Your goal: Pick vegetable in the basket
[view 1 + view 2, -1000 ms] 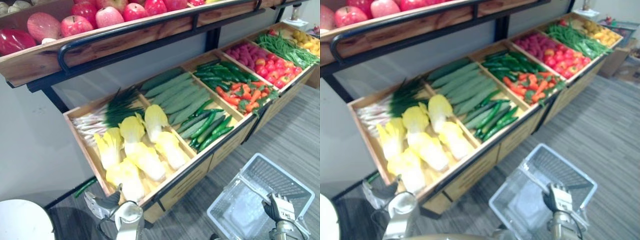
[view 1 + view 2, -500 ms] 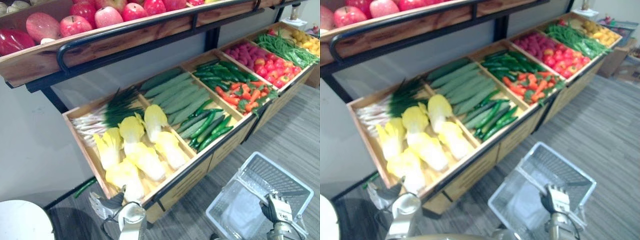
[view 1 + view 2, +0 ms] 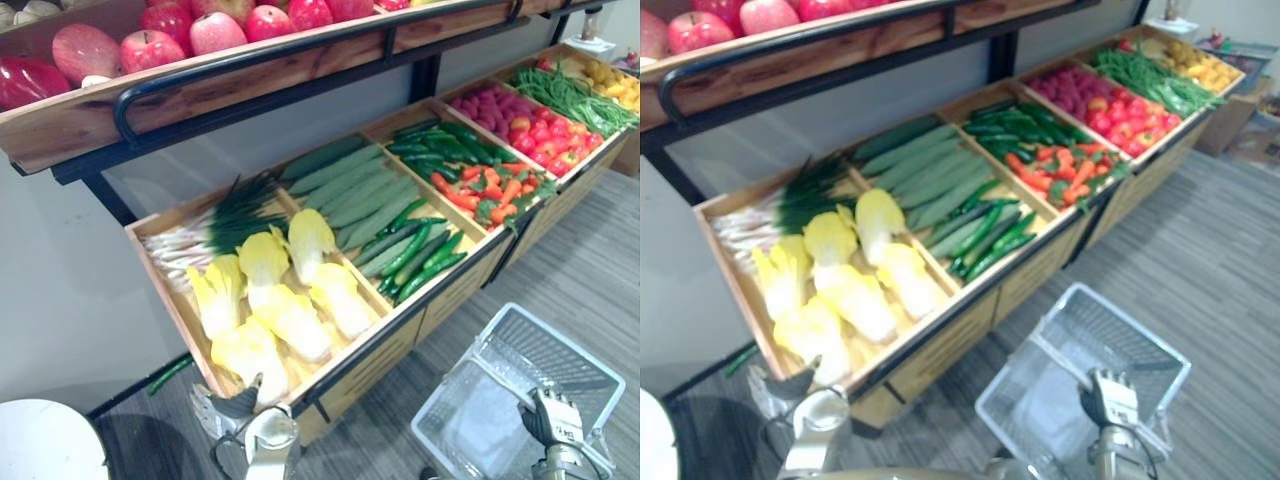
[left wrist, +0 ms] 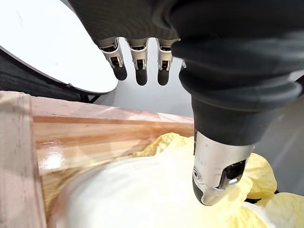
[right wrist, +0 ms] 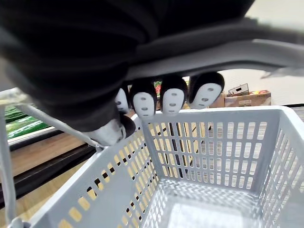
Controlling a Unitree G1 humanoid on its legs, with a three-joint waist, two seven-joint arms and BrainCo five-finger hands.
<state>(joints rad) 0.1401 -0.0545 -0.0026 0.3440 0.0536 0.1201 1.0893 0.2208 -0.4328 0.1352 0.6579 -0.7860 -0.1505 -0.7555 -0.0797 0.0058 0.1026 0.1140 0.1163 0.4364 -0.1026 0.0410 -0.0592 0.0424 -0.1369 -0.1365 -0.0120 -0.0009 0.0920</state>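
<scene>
Two hands on my feed. See left hand (image 3: 237, 404) at front lip of wooden crate (image 3: 165, 290), fingers (image 4: 138, 66) straight and spread, holding nothing; thumb right by nearest napa cabbage (image 3: 250, 352), contact unclear to me. Cabbages lie in crate's front half, scallions (image 3: 215, 230) behind. See right hand (image 3: 548, 420) curled round basket handle (image 5: 223, 50); grey plastic basket (image 3: 568, 334) hangs beside crate.

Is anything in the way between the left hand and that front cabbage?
Nothing visible. The left hand hangs open with its thumb by the front cabbage, its fingers outside the crate's wooden rim. The basket hangs in the right hand.
</scene>
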